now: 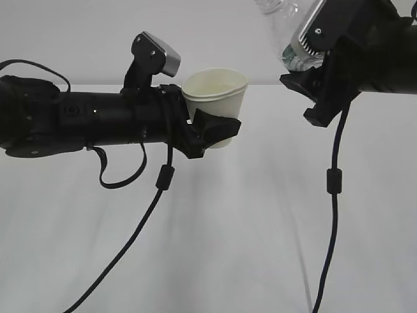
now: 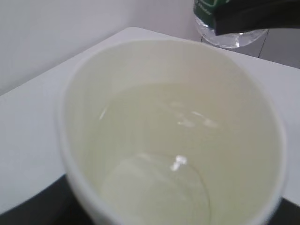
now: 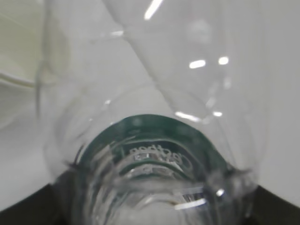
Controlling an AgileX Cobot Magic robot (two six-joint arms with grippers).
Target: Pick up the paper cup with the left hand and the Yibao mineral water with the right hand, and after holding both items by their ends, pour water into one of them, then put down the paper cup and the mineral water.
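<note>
- I see a matt cream paper cup point(image 1: 216, 98).
- My bottle point(image 3: 154, 117) is glossy clear plastic.
- Upper left, a brushed-metal module point(image 1: 168, 57).

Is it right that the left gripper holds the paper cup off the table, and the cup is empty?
Not quite. The left gripper does hold the paper cup off the table, but the left wrist view shows water in it.

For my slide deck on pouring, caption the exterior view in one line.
Left gripper holds a paper cup above the table; right gripper holds a water bottle higher, apart.
</note>
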